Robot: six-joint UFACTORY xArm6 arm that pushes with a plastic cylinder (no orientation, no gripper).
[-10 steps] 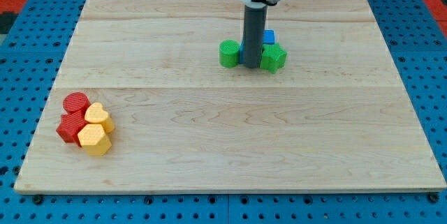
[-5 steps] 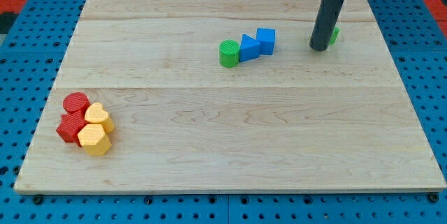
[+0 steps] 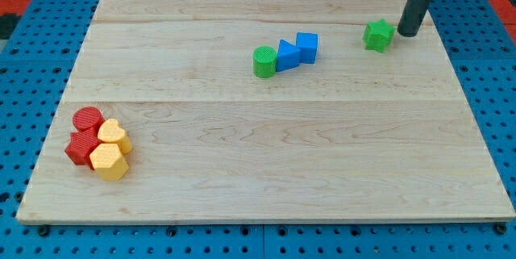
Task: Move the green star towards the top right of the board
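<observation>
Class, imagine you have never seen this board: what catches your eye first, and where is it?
First comes the dark rod at the view's top right, my tip just right of the green star, with a narrow gap between them as far as I can tell. Next is the tight red and yellow cluster at the lower left. A green cylinder, blue triangle and blue cube form a short row near the top middle.

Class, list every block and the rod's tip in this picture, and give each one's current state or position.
green star: upper right, alone
my tip: just right of star
green cylinder: touching blue triangle
blue cube: beside triangle
red and yellow blocks: clustered, lower left
</observation>
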